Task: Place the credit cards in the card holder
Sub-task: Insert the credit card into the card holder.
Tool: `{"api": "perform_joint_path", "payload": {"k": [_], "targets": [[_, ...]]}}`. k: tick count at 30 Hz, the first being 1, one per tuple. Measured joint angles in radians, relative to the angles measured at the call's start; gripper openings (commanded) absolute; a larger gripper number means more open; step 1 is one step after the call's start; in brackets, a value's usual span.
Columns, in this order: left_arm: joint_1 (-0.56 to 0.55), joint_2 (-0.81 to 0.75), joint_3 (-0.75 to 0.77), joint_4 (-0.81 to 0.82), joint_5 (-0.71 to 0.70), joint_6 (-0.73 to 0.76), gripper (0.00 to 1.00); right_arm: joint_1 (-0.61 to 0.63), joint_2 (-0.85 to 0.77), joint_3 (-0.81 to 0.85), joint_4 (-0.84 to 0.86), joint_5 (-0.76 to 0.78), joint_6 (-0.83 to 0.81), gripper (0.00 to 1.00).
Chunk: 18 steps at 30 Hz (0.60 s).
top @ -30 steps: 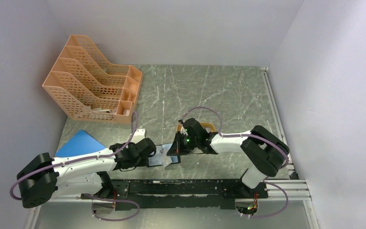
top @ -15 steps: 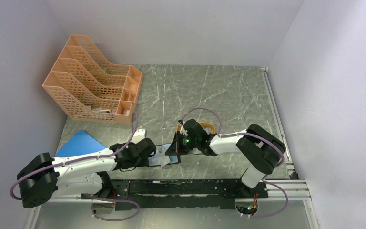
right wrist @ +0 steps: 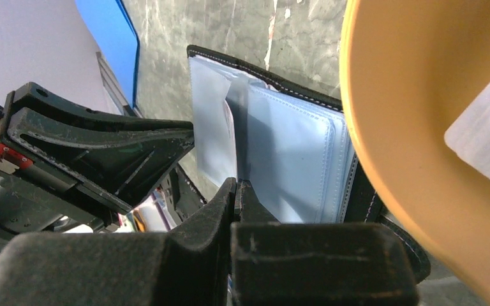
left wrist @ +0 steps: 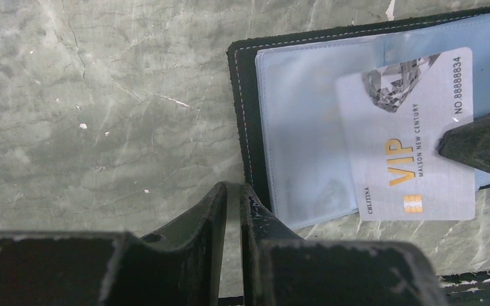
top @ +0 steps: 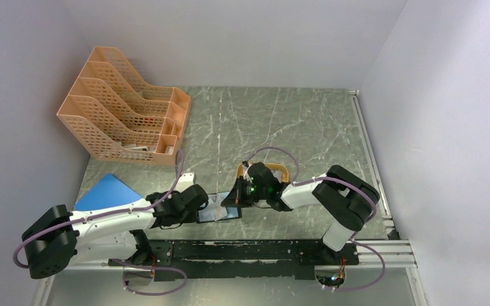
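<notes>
Pulled the right arm in slightly since a second ago, baring more of the orange oval plastic tray (right wrist: 389, 127). Keeps the right hand (right wrist: 236, 191) fully closed, its tips holding the white plastic VIP credit card (left wrist: 402, 146) partway into a clear pocket of the open black leather-like card holder (left wrist: 245, 115) on the grey marbled surface (left wrist: 102, 95). Holds the left hand (left wrist: 233, 194) almost closed, nothing visible in the slit, at the holder's near corner. By the look of it, about half seated; at least one more pale card (right wrist: 485, 134) left in the tray.

Soft, even light with faint shadows; up close the left claw (left wrist: 235, 191) looks blurred, perhaps defocused.
</notes>
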Motion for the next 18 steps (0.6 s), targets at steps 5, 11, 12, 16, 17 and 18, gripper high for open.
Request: {"api": "perform_joint_path", "payload": {"k": [5,11,12,16,17,18], "targets": [[0.001,0.000,0.000,0.001,0.003,0.001,0.19,0.000,0.007,-0.005,0.017,0.021,0.024,0.00],[0.001,-0.005,-0.004,0.007,0.005,0.002,0.18,0.005,0.013,-0.011,0.032,0.035,0.045,0.00],[0.001,-0.005,-0.005,0.008,0.006,0.002,0.18,0.005,0.013,-0.013,0.035,0.037,0.048,0.00],[0.001,-0.008,-0.008,0.013,0.008,0.002,0.18,0.011,0.013,-0.021,0.046,0.055,0.063,0.00],[0.001,-0.010,-0.009,0.013,0.008,0.003,0.18,0.012,0.013,-0.022,0.047,0.059,0.066,0.00],[0.001,-0.010,-0.010,0.014,0.008,0.003,0.18,0.013,0.013,-0.022,0.048,0.063,0.069,0.00]]}}
